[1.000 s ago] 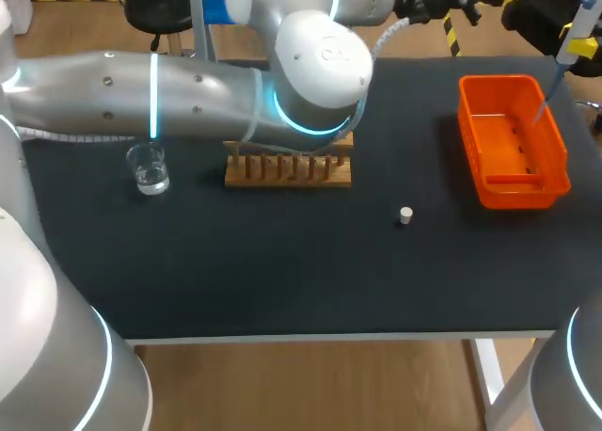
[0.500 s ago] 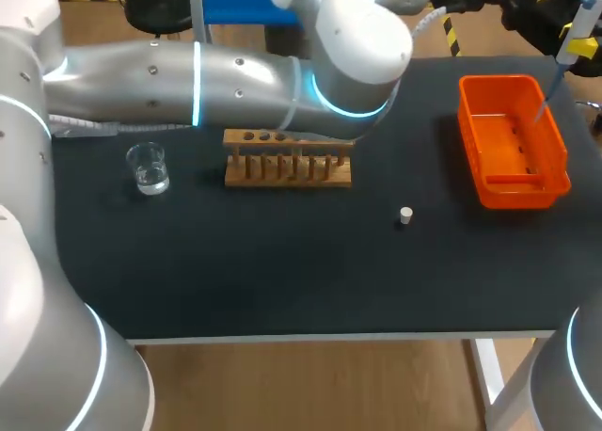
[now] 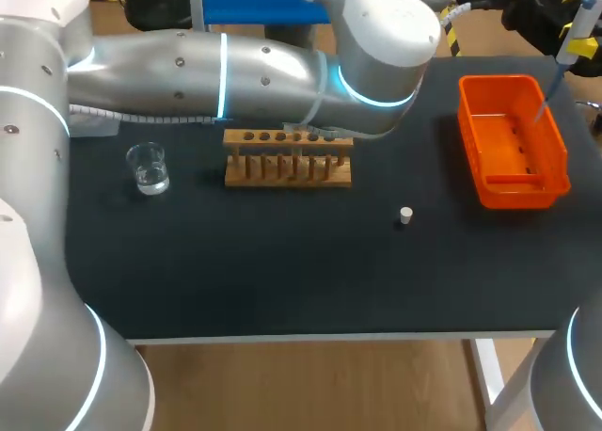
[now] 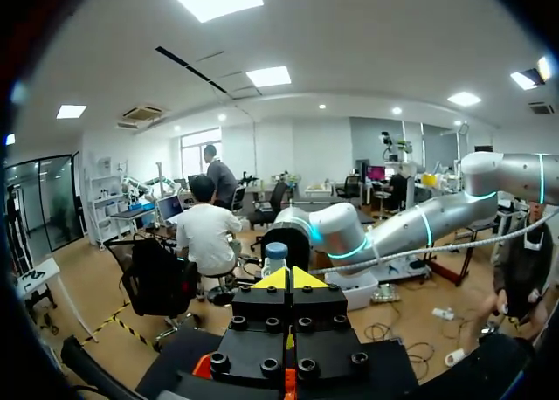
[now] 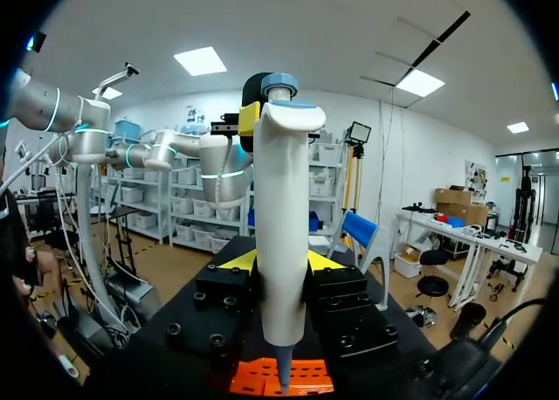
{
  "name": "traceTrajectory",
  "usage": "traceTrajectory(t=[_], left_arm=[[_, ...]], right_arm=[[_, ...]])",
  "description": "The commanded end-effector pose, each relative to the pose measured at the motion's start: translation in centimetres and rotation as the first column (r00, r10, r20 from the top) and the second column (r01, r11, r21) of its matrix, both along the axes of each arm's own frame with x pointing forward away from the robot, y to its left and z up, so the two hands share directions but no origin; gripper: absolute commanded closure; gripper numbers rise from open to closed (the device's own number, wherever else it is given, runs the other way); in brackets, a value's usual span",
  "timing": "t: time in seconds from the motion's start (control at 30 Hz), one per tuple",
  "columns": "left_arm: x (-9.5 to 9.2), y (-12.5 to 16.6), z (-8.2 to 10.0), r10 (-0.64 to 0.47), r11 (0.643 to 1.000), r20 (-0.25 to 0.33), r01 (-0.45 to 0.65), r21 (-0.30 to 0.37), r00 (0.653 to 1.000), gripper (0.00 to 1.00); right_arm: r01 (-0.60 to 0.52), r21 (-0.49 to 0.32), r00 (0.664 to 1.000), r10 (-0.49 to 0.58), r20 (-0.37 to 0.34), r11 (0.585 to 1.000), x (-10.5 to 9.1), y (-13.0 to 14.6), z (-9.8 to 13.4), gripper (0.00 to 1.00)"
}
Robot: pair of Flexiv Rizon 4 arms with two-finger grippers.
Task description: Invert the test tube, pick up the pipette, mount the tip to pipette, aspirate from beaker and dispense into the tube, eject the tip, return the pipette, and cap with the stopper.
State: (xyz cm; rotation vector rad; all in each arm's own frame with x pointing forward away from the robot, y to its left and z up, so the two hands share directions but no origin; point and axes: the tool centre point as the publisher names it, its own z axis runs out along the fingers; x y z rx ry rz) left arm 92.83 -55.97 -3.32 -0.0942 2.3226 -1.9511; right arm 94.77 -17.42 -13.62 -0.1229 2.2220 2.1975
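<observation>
Right pincer (image 5: 279, 262) is clamping the white, blue-capped pipette (image 5: 281, 199) over the orange plastic bin (image 3: 557, 149) at the bench's (image 3: 282, 271) far-right corner, seemingly for its tip; left pincer (image 4: 289, 279) is sitting closed, empty.

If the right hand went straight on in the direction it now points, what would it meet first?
The way looks free, as far as I can see. The right hand, shut on the pipette, points out above the orange tray, which lies under that line. Depth is hard to judge.
</observation>
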Motion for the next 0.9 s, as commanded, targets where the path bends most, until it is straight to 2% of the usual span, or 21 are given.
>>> traceTrajectory(t=[0.03,0.63,0.9], left_arm=[[0.3,-0.7,-0.6,-0.008,0.99,0.017,0.01,-0.139,1.0,1.0],[1.6,-1.6,-1.0,-0.022,0.99,0.061,0.03,-0.139,0.998,1.0],[1.5,-2.0,-1.1,-0.028,0.99,0.065,0.037,-0.139,0.997,1.0]], right_arm=[[-0.001,-0.003,1.0,0.001,0.001,1.0,0.0,0.0,0.1,1.0],[-0.001,-0.003,1.0,0.001,0.001,1.0,0.0,0.0,0.1,1.0],[-0.001,-0.003,1.0,0.001,0.001,1.0,0.0,0.0,0.1,1.0]])
